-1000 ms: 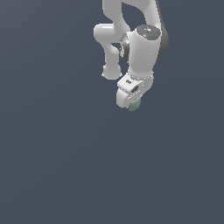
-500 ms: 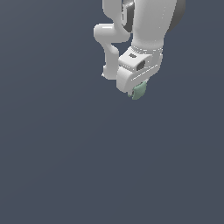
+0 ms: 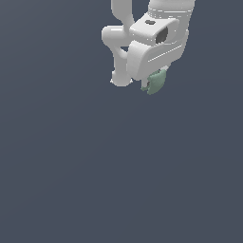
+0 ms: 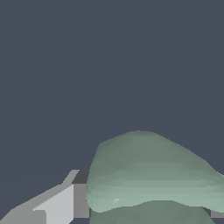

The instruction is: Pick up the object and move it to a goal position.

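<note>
Object (image 3: 155, 82), a small pale sage-green lump, sits tucked right under the white tool (image 3: 151, 84) in the upper part of the exterior view, a little toward the exterior view's right of centre, and it pokes out below and beside the tool's housing with only its lower rounded edge showing. Up close in the wrist view the object (image 4: 153, 175) fills much of the picture, a broad lumpy green mass with a soft ridge along it, and one grey-and-white finger (image 4: 65, 203) presses against its side, touching it with no gap visible. On the opposite side only a sliver of the other finger (image 4: 216, 213) peeks out past the green edge, and the fingers stand wide apart around the broad object, gripping it between the two fingers. Above, the white arm (image 3: 124, 42) bends in behind the tool, its bulky wrist section hiding most of the fingers from the exterior view. All around is the flat dark slate-blue table (image 3: 95, 180), plain and even; from these views I cannot tell whether the object is lifted clear of it or how high it hangs.
</note>
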Motion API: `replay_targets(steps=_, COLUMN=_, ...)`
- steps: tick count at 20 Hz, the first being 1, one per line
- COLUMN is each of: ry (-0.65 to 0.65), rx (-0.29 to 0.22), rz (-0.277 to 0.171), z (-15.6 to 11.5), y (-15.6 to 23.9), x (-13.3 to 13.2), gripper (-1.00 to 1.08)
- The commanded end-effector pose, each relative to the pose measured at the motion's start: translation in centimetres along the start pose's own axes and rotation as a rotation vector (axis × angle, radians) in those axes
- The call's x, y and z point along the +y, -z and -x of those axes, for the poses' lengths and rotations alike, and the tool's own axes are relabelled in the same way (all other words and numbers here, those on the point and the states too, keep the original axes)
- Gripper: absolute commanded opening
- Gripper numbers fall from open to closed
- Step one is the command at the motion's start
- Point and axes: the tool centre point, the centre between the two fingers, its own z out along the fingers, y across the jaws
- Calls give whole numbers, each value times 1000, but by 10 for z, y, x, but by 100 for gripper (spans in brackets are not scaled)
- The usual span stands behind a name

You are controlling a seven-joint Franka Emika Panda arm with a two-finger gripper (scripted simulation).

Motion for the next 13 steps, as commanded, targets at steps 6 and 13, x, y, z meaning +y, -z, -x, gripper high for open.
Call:
replay_targets(steps=6, ry=0, rx=-1, rz=0, z=-6, y=30, x=6, gripper=-100)
replay_targets(steps=13, ry=0, rx=-1, rz=0, z=-8, y=37, x=8, gripper=-100)
